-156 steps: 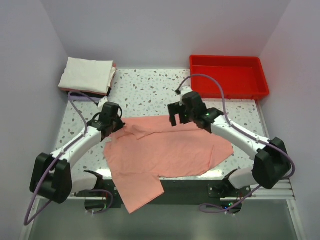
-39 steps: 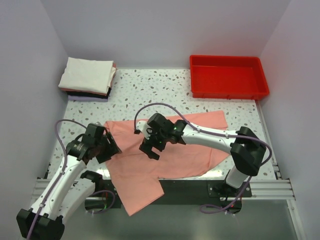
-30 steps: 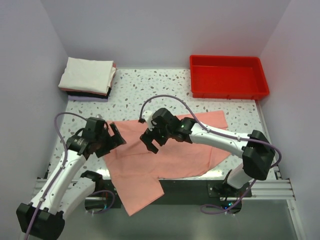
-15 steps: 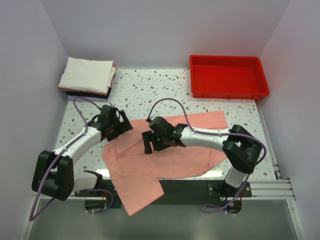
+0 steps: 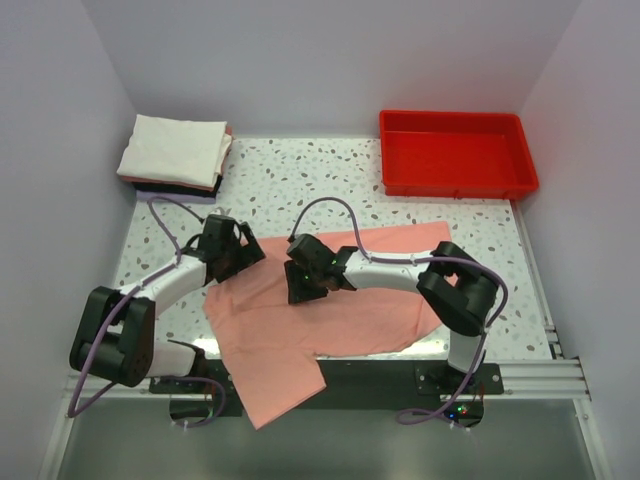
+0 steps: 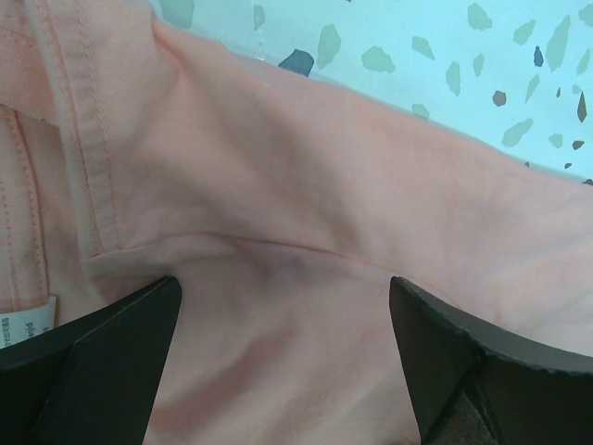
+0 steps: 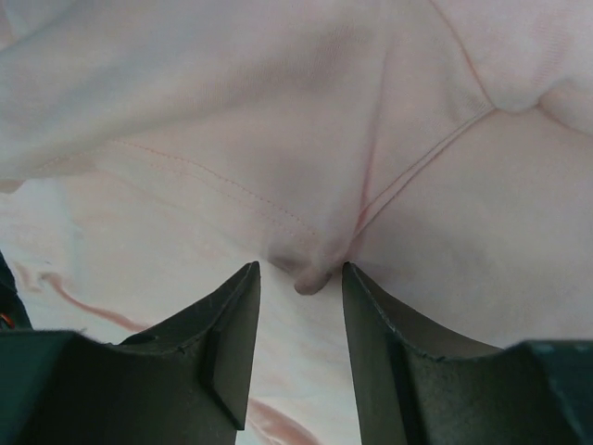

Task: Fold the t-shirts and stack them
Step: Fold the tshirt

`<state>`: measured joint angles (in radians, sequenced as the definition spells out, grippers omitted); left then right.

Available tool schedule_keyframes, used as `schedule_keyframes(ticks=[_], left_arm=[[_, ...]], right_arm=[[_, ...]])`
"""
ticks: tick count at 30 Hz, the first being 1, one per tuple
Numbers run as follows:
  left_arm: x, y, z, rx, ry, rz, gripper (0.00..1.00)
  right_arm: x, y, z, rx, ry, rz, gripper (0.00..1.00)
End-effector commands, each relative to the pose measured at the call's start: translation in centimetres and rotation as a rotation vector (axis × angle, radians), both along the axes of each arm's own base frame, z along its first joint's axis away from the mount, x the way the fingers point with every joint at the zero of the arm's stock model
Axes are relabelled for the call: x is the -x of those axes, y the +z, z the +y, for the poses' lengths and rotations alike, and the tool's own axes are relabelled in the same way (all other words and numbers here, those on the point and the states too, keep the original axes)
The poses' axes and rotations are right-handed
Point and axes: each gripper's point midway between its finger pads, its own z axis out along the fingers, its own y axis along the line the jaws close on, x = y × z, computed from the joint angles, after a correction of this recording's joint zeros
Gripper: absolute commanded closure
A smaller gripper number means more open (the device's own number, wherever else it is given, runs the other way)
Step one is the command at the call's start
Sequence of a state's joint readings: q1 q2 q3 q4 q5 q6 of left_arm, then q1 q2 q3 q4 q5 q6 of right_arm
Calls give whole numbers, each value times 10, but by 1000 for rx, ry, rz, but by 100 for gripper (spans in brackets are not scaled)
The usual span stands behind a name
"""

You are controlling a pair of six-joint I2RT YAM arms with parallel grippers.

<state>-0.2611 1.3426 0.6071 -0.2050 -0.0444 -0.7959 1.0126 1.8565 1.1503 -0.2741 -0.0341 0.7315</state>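
Note:
A salmon-pink t-shirt (image 5: 370, 300) lies spread on the speckled table, its near part hanging over the front edge. My left gripper (image 5: 232, 258) sits low over its far left corner. In the left wrist view that gripper (image 6: 284, 283) is wide open over pink cloth (image 6: 324, 185), with the collar seam and a white neck label (image 6: 28, 326) at the left. My right gripper (image 5: 303, 285) is down on the shirt's middle left. Its jaws (image 7: 299, 267) stand half closed around a small raised pinch of cloth (image 7: 312, 276), with gaps on both sides. Folded t-shirts (image 5: 175, 148), cream on top, are stacked at the back left.
A red plastic tray (image 5: 457, 176) stands at the back right corner. Grey walls close in the table on three sides. Speckled table surface (image 5: 300, 185) shows between the stack and the tray. Purple cables loop above both arms.
The right gripper slid left onto the shirt's middle left and its jaws narrowed around a pinch of cloth. The left gripper moved down at the shirt's far left corner and opened.

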Motion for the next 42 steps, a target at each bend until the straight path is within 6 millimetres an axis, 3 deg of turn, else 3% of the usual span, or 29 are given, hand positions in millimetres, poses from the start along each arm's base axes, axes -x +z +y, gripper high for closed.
schedule_keyframes(ticks=[1,13,25,32,36,37,39,42], left_arm=[[2,-11,13,-48,19,2,0],[5,-15,20,-71,37,11,0],[4,-15,27,-98,48,17,0],[4,-14,29,-108,50,21,0],[4,-13,28,-109,40,20,0],[3,-12,28,-105,39,22,0],[3,-10,25,-97,28,18,0],[1,-2,23,-92,17,7,0]], right_arm=[[-11,9,11,-26,-38,-26,58],[-14,13,-3,7,-93,-56,100],[0,24,-21,41,-61,-32,100],[1,16,-33,102,-54,-25,100],[6,20,-24,76,2,-4,92],[6,20,-23,79,14,-10,83],[5,25,-23,83,23,-15,78],[-4,46,-31,102,14,-74,39]])
